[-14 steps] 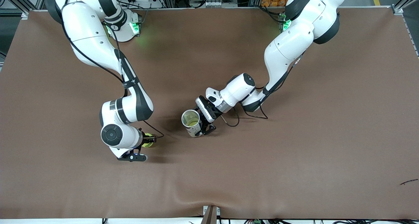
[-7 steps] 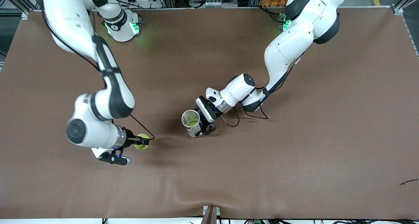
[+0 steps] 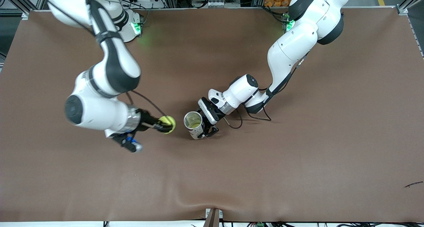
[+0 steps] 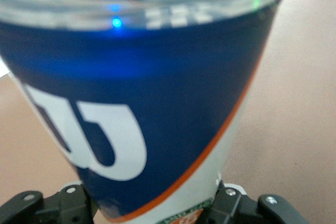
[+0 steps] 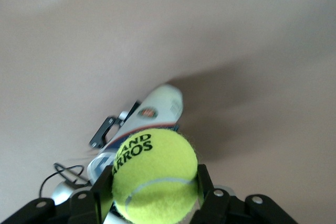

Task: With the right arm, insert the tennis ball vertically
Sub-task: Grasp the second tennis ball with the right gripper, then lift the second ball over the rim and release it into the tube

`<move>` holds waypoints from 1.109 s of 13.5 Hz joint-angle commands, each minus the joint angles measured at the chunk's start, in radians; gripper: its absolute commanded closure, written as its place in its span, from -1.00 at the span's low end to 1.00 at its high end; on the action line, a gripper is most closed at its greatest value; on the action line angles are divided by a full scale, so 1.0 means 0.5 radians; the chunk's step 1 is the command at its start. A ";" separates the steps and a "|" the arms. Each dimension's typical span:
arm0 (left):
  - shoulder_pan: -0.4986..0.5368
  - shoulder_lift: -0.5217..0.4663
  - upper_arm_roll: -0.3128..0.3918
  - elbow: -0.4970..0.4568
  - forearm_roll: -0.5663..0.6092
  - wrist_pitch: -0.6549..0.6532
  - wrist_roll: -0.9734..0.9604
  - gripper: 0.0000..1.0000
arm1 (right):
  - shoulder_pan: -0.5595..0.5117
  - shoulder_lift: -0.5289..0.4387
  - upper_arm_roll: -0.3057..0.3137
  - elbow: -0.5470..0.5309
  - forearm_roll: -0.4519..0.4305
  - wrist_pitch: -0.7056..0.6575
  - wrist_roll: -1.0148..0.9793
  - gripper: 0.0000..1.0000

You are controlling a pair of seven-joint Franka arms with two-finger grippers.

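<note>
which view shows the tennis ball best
The right wrist view: the tennis ball fills the foreground, its printed lettering readable, gripped by the right claw. The front view shows it only as a small yellow ball. The left wrist view misses it.

Right pincer (image 3: 166,125) holds tennis ball (image 3: 169,124) beside can (image 3: 193,124) gripped by left pincer (image 3: 206,125).

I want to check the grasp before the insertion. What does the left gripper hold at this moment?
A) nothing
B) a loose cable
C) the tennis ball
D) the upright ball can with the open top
D: the left gripper is closed on the side of the ball can, which stands upright on the table, while the right gripper holds the tennis ball beside it.
</note>
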 commanded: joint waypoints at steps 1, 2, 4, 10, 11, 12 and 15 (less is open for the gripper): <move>-0.020 -0.017 0.024 0.009 0.003 0.044 -0.027 -0.55 | 0.168 -0.045 -0.016 -0.033 0.031 0.021 0.298 0.23; -0.020 -0.017 0.024 0.009 0.000 0.044 -0.027 -0.55 | 0.202 -0.036 -0.019 -0.024 0.022 0.042 0.345 0.20; -0.020 -0.017 0.024 0.009 0.000 0.044 -0.027 -0.55 | 0.230 -0.033 -0.019 -0.024 0.010 0.049 0.351 0.20; -0.020 -0.024 0.024 0.009 0.000 0.044 -0.027 -0.55 | 0.249 0.041 -0.022 -0.027 0.004 0.272 0.348 0.10; -0.023 -0.021 0.024 0.009 0.000 0.044 -0.024 -0.55 | 0.249 0.041 -0.022 -0.027 -0.024 0.273 0.345 -0.07; -0.023 -0.021 0.024 0.009 0.000 0.044 -0.024 -0.55 | 0.249 0.041 -0.022 -0.027 -0.076 0.273 0.348 -0.97; -0.026 -0.024 0.024 0.009 0.000 0.047 -0.027 -0.55 | 0.218 0.026 -0.022 -0.027 -0.137 0.270 0.333 -1.00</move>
